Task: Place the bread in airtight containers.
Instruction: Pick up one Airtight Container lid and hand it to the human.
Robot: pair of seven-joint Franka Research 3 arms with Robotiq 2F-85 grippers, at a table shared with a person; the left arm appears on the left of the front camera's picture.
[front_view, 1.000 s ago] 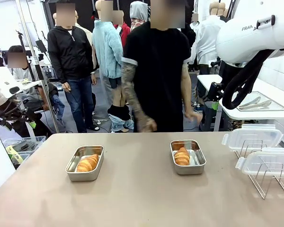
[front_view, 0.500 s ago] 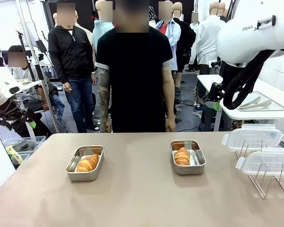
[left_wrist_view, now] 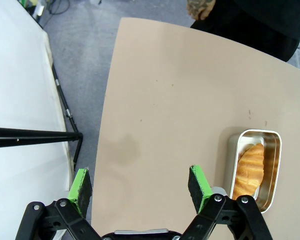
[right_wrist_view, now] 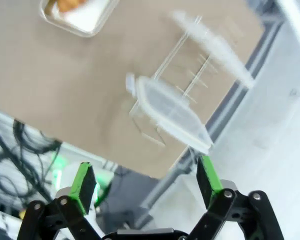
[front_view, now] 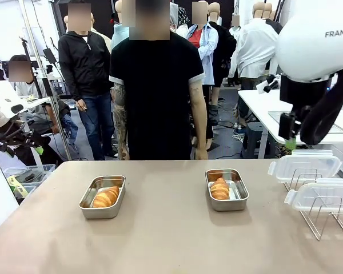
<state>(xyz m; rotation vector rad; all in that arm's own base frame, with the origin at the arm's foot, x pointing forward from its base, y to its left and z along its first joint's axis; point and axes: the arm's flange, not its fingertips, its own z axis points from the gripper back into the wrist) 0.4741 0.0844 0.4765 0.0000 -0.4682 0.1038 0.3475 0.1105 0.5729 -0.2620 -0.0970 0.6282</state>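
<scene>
Since the earlier frame your right arm (front_view: 314,45) has swung further right and lower, and the person (front_view: 157,97) has stepped left and now stands square behind the surface (front_view: 171,240).

Front view: the left croissant (front_view: 106,196) lies in the left container (front_view: 100,214) and the right croissant (front_view: 219,188) in the right container (front_view: 228,206). Both tubs are uncovered. The far lid (front_view: 304,165) and near lid (front_view: 323,196) rest on a wire rack (front_view: 326,222) at the right edge. "FRAN" reads on the arm's white shell.

Left wrist view: your left claw (left_wrist_view: 140,182) is released above bare surface. The left container sits just beyond one pad, and the person's hand (left_wrist_view: 202,7) is at the far edge.

Right wrist view, blurred: your right claw (right_wrist_view: 146,179) is released, spread wide, high over the racked lids.
</scene>
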